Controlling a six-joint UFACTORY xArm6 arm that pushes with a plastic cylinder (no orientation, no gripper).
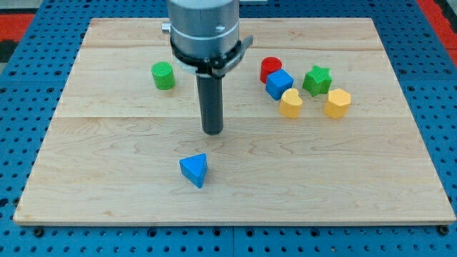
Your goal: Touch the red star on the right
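Note:
My tip (213,132) is at the end of the dark rod near the board's middle. It touches no block. A red block (269,67) sits up and to the right of the tip, well apart from it. It looks rounded, and a blue cube (279,84) touching its lower right side partly hides it. I see no clear star points on the red block. A green star (317,80) lies further right.
A yellow heart (290,103) and a yellow hexagon (337,103) lie below the cluster on the right. A green cylinder (163,75) stands at the upper left. A blue triangle (194,170) lies just below and left of the tip. The wooden board (107,185) rests on a blue pegboard.

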